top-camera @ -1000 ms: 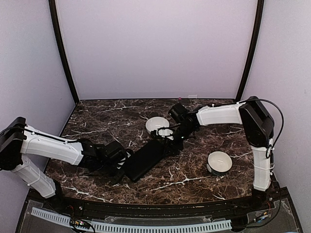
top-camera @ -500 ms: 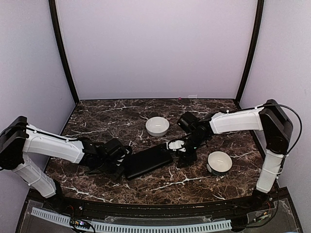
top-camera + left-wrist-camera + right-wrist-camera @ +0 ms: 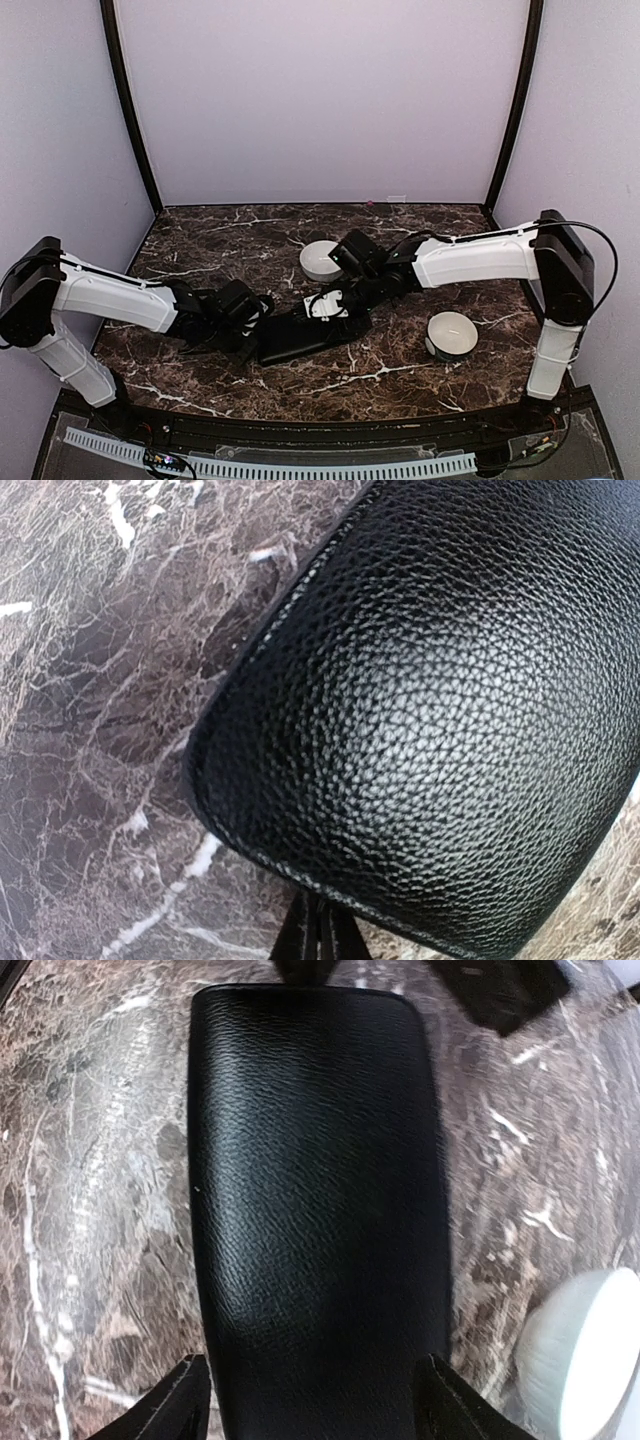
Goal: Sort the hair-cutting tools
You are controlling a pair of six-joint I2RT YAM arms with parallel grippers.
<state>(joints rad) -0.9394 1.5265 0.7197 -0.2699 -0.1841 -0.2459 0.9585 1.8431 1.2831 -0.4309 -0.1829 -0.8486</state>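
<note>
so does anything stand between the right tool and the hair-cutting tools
No scissors or combs show in any view. Only the black case lies under the open right tool; whether it holds them cannot be told.

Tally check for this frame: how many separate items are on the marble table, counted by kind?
Black case: 1
White bowls: 2, the far one and the near right one
Hair-cutting tools: 0 visible
Total: 3
</note>
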